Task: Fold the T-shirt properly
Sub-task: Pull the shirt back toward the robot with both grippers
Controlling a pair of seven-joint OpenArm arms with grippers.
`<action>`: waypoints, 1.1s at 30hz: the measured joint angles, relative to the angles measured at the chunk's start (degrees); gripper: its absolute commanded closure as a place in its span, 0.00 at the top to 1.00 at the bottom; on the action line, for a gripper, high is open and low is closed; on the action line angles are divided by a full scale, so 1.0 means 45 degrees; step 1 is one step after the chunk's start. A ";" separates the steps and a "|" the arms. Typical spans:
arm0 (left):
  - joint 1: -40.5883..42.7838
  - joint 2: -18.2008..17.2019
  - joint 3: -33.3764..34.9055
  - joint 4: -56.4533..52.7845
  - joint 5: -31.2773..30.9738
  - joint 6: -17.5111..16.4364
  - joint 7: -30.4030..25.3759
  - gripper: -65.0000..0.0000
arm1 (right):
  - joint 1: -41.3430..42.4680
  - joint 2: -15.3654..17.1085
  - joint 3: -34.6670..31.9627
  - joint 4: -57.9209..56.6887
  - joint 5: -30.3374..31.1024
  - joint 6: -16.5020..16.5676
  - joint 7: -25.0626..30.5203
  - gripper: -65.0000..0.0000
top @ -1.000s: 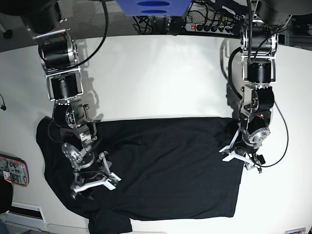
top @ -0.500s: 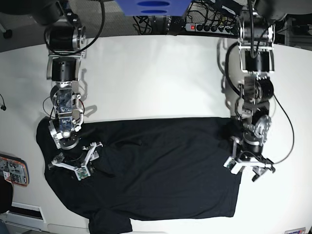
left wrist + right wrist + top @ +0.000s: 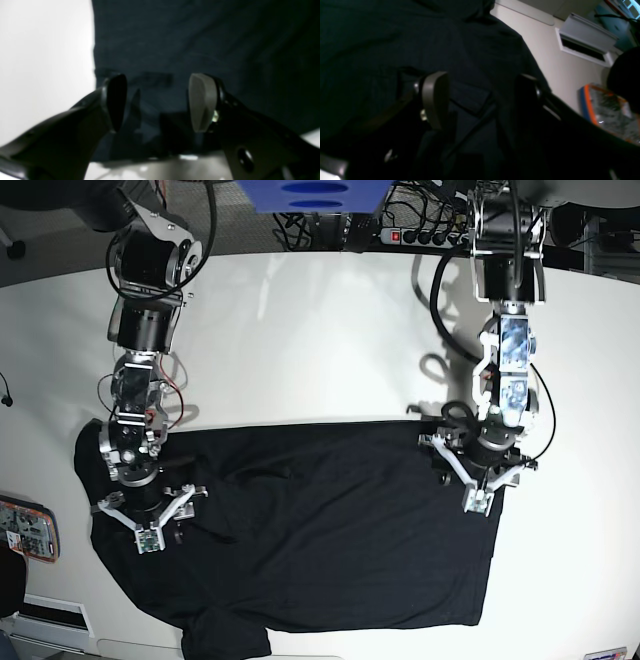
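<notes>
The T-shirt (image 3: 300,530) lies spread flat across the near half of the white table (image 3: 320,340), one sleeve toward the view's bottom edge. The left gripper (image 3: 157,102) is partly open, holding nothing, poised over the cloth beside its straight edge. The right gripper (image 3: 480,100) is spread wide and empty above dark fabric near the sleeve; contact with the cloth cannot be confirmed for either.

One T-shirt (image 3: 330,530), two arms, one power strip (image 3: 425,236).
</notes>
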 measured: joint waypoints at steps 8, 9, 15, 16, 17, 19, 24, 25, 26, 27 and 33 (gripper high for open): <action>0.0277 -0.0005 0.0019 -0.1311 -0.0194 0.0005 -0.0019 0.59 | -0.0384 0.0121 -0.0005 -0.2443 0.0053 -0.0044 0.0869 0.60; 0.0267 -0.0010 0.0019 -0.1525 -0.0253 0.0010 -0.0107 0.59 | -0.0253 0.0194 -0.0005 -0.2754 0.0087 -0.0044 0.0996 0.60; 0.0340 0.0053 -0.0636 -0.2040 -0.0364 -0.0034 -0.0957 0.59 | -0.0223 0.0253 0.0000 -0.3507 0.0457 -0.0092 0.1700 0.60; 0.0427 0.0044 -0.0748 -0.2040 -0.0355 -0.0019 -0.0986 0.59 | -0.0345 0.0248 0.0000 -0.3487 0.0471 -0.0121 0.1729 0.60; 0.0563 0.0024 -0.0816 -0.2035 -0.0418 -0.0024 -0.1195 0.59 | -0.0539 0.0243 0.0000 -0.3444 0.0491 -0.0194 0.2025 0.60; 0.0826 0.0044 -0.0957 -0.1943 -0.0500 0.0005 -0.1418 0.59 | -0.1044 0.0248 0.0000 -0.3274 0.0758 -0.0194 0.2628 0.60; 0.1608 0.0102 -0.1773 -0.1540 -0.0685 -0.0121 -0.1671 0.59 | -0.2511 0.0228 -0.0015 -0.1360 0.0685 -0.0151 0.2351 0.60; 0.1933 0.0092 -0.1846 -0.1263 -0.0787 -0.0092 -0.1705 0.59 | -0.2822 0.0223 -0.0029 -0.0947 0.0733 -0.0155 0.2317 0.60; 0.2302 0.0068 -0.1875 -0.0889 -0.0763 -0.0092 -0.1749 0.59 | -0.3220 0.0214 -0.0029 -0.0525 0.0709 -0.0131 0.2365 0.60; 0.2633 0.0063 -0.1889 -0.0568 -0.0787 -0.0083 -0.1749 0.59 | -0.3521 0.0209 -0.0024 -0.0277 0.0821 -0.0146 0.2409 0.60; 0.4056 0.0073 -0.1899 0.0942 -0.0656 -0.0083 -0.1530 0.59 | -0.4571 0.0219 -0.0039 0.0850 0.0801 -0.0126 0.2365 0.60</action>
